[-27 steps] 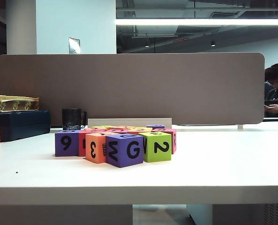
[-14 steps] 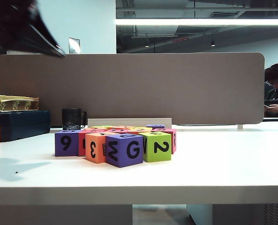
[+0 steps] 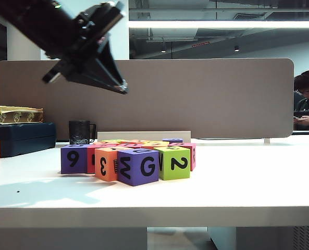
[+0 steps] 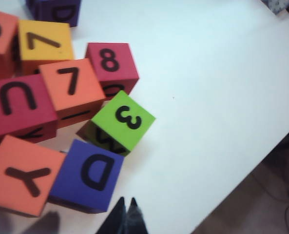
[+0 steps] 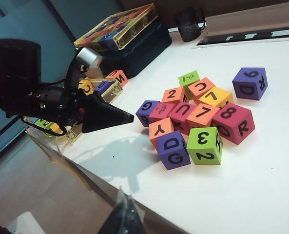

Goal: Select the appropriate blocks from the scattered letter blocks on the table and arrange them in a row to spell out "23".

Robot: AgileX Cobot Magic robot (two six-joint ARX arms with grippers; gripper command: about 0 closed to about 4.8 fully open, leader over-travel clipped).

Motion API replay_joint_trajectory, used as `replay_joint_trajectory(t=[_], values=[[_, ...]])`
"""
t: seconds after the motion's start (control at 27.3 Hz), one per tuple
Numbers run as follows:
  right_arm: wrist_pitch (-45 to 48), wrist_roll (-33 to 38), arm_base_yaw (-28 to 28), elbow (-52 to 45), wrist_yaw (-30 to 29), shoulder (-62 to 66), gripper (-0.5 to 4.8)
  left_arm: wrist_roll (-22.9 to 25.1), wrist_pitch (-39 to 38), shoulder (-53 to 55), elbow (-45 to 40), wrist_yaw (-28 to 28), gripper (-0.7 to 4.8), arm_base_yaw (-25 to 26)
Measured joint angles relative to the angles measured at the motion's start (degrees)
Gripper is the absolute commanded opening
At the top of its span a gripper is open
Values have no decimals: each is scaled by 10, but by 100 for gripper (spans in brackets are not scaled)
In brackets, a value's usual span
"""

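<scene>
The letter blocks lie in a cluster on the white table [image 3: 237,187]. At the cluster's front stand an orange block [image 3: 106,164] showing "3" on its side, a purple "G" block [image 3: 139,166] and a lime green block [image 3: 175,163] showing "2". From above, the lime green block [image 4: 124,121] shows "3" on top and the orange one [image 4: 20,175] shows "Y". My left gripper [image 3: 124,88] hangs shut and empty, high above the cluster's left part, touching nothing. My right gripper [image 5: 124,193] stays shut and empty over the table's front edge, far from the blocks.
A lone purple block [image 5: 250,83] stands apart from the cluster. A black mug [image 3: 81,132], a dark case [image 3: 21,138] with a colourful box [image 3: 19,114] on it, and a brown partition [image 3: 196,99] line the back. Small blocks [image 5: 117,78] sit by the case.
My left arm has swung in from the upper left and come down and rightward over the blocks. The blocks and the right arm have not moved.
</scene>
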Motion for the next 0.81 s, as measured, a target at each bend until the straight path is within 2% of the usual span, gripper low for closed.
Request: replay_joint_trajectory(t=[0.4,0.81], values=[[-13,0,2,0,0,0,-1,42,-104,75,72,-41,-6,-60],[-15,-17,2,0,2,1,-1,54,-105,138,76,-46,-6,-76]])
